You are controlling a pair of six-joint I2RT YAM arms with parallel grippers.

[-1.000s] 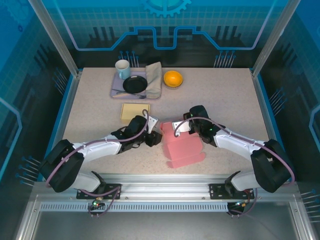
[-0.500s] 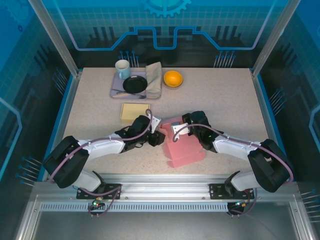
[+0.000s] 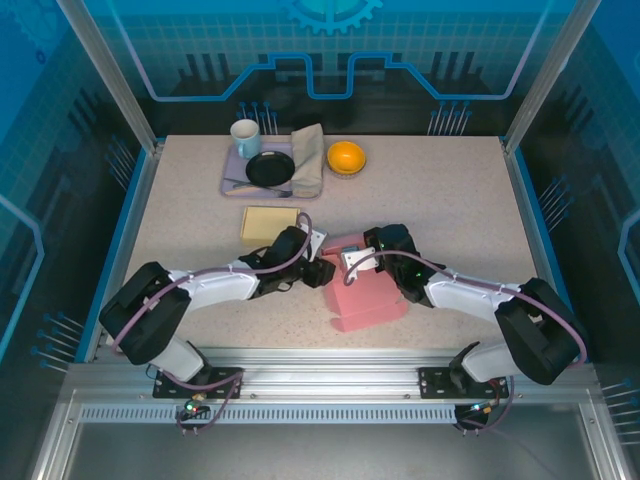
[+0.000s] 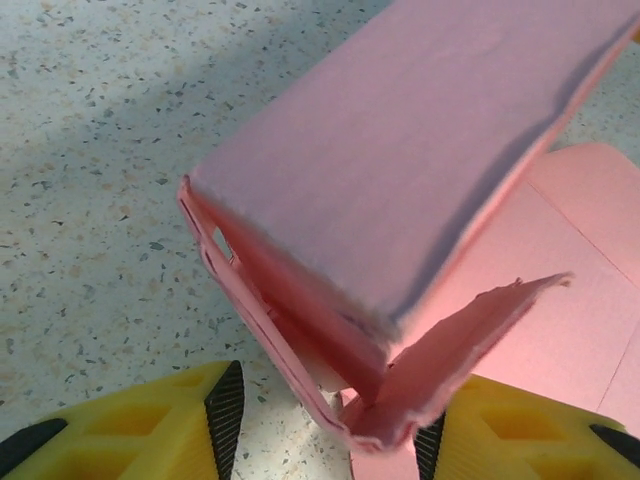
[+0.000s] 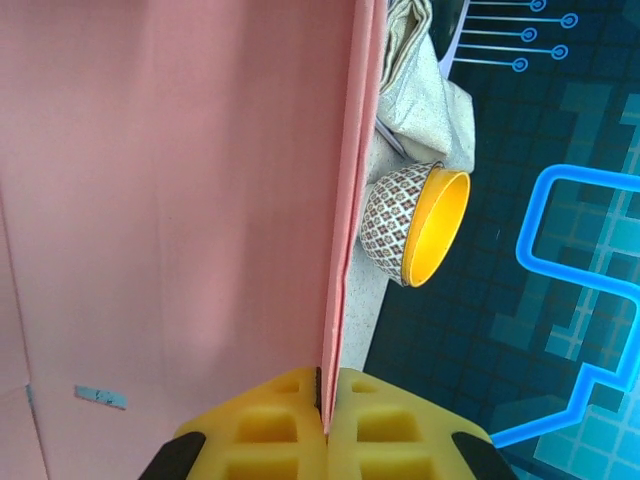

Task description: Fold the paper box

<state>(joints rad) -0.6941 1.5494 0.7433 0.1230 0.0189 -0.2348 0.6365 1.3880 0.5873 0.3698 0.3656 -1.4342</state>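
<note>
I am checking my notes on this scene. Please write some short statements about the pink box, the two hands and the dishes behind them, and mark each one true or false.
1. The right hand is shut on a wall of the pink paper box. True.
2. The left hand is shut tight with nothing in it. False: its fingers stand apart, with a corner of the box between them.
3. The yellow bowl stands on the tray. False: it stands on the table, to the right of the tray.
4. The white mug stands on the tray. True.
</note>
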